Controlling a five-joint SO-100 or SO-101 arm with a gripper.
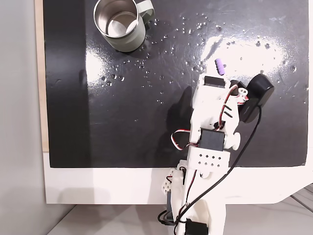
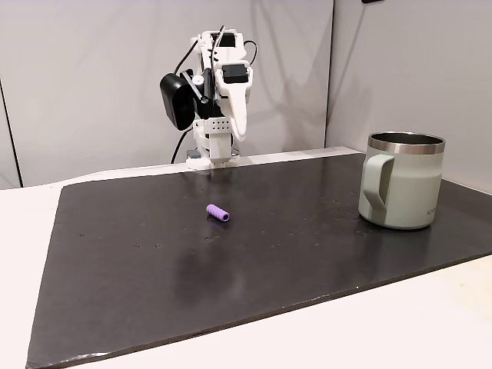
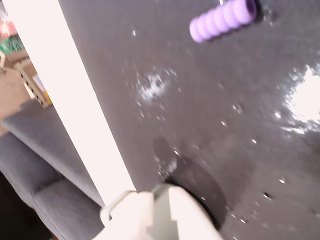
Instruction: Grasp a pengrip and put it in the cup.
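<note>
I see the black mat (image 1: 127, 98) filling most of a fixed view from above, with the white arm (image 1: 212, 122) reaching up from the bottom edge, right of centre. The mug (image 1: 120, 24) stands upright at the top, left of centre, well apart from the arm. The gripper (image 2: 240, 127) hangs over the mat in a fixed view and looks closed on nothing, while the little purple pen grip (image 1: 219, 66) lies on the mat right of centre, just above the arm.
</note>
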